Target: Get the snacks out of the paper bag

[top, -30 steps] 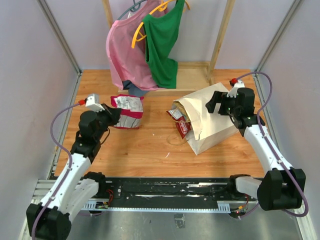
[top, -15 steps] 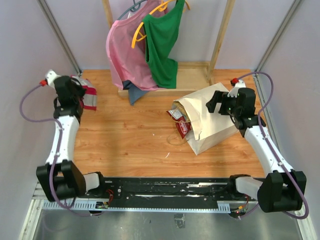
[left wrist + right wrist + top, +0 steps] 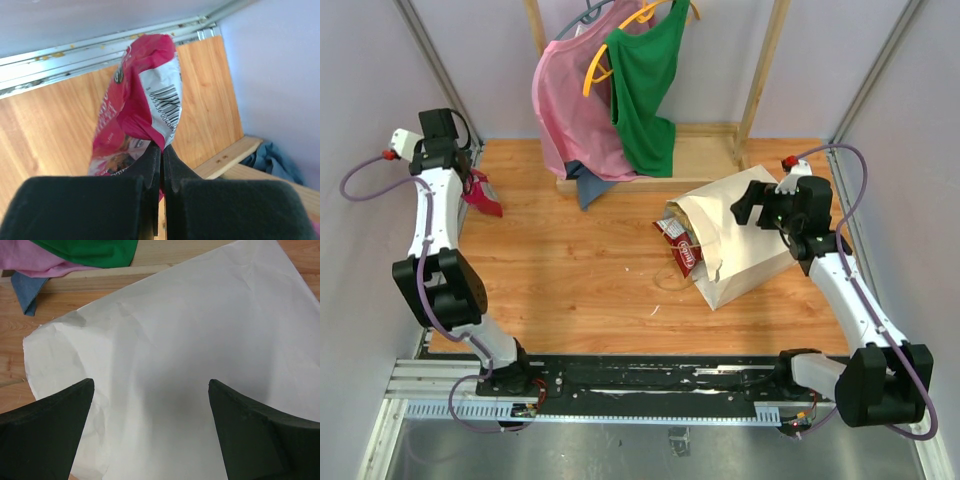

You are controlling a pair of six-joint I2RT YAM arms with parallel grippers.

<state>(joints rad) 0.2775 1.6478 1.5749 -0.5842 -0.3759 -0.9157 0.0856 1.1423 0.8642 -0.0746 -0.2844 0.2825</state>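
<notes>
L gripper point(image 3: 161, 150) pinching red snack pkt point(image 3: 142, 95) by its edge, pkt sticking out past tips, R gripper point(image 3: 150, 387) spread wide over paper bag point(image 3: 200, 315)

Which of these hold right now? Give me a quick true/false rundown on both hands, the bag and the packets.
1. The left hand is shut on a red snack packet. True.
2. The right hand is clamped on the paper bag. False: its fingers are spread wide open over the bag.
3. The paper bag stands upright. False: it lies on its side on the table.
4. A red packet lies at the bag's mouth. True.
</notes>
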